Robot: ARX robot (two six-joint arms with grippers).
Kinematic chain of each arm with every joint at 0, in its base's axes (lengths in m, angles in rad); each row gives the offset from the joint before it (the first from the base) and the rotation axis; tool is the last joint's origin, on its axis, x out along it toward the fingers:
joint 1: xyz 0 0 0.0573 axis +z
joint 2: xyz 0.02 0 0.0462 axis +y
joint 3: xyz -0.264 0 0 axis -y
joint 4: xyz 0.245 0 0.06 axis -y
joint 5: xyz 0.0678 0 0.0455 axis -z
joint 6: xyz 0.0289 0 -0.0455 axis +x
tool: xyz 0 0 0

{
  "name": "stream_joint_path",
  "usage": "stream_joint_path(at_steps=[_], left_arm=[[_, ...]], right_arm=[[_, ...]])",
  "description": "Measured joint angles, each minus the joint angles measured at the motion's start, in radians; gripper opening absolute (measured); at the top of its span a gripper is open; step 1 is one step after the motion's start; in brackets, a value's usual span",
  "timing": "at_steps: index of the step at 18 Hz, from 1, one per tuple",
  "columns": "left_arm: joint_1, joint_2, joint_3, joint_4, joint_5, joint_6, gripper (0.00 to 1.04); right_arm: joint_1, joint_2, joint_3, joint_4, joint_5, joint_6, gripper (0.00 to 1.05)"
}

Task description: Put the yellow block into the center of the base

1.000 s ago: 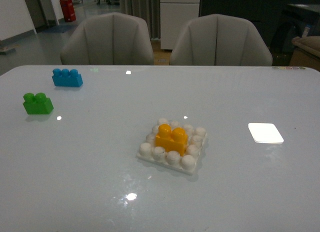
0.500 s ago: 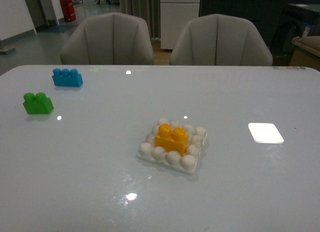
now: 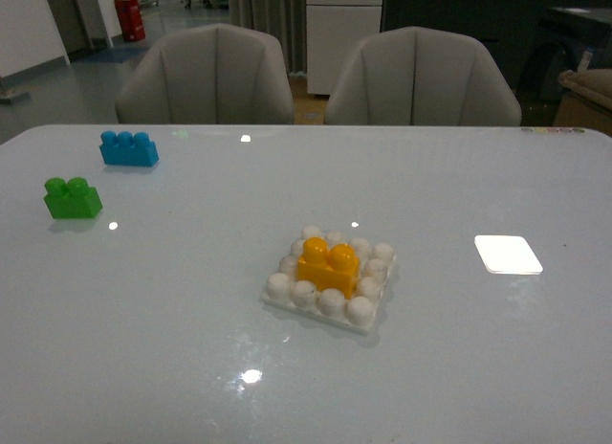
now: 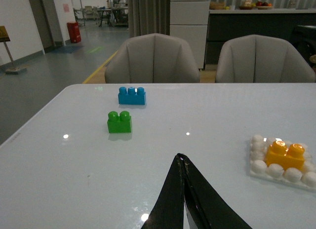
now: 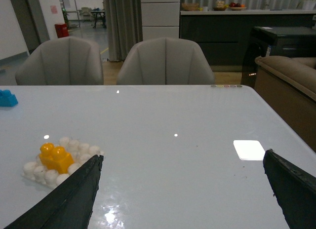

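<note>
The yellow block (image 3: 328, 265) sits seated in the middle of the white studded base (image 3: 330, 300), near the table's centre. Both show again in the left wrist view, the yellow block (image 4: 285, 155) on the base (image 4: 257, 166), and in the right wrist view, yellow block (image 5: 56, 158) on base (image 5: 30, 168). Neither arm shows in the front view. My left gripper (image 4: 180, 157) is shut with nothing in it, apart from the base and nearer than it. My right gripper (image 5: 182, 156) stands wide open over bare table, empty, with the base just beyond one fingertip.
A green brick (image 3: 72, 198) and a blue brick (image 3: 129, 149) lie at the far left of the table. A flat white card (image 3: 508, 254) lies right of the base. Two grey chairs (image 3: 206, 76) stand behind the far edge.
</note>
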Motion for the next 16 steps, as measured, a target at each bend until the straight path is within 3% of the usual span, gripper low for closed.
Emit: stream_joint_path(at_steps=[2,6,10,16], left_arm=[[0.0,0.0,0.0,0.0,0.0,0.0,0.17],[0.0,0.0,0.0,0.0,0.0,0.0,0.64],[0.0,0.0,0.0,0.0,0.0,0.002,1.0],[0.0,0.0,0.0,0.0,0.0,0.002,0.98]], right_arm=[[0.0,0.0,0.0,0.0,0.0,0.0,0.98],[0.0,0.0,0.0,0.0,0.0,0.0,0.98],[0.0,0.0,0.0,0.0,0.0,0.0,0.98],[0.0,0.0,0.0,0.0,0.0,0.0,0.98]])
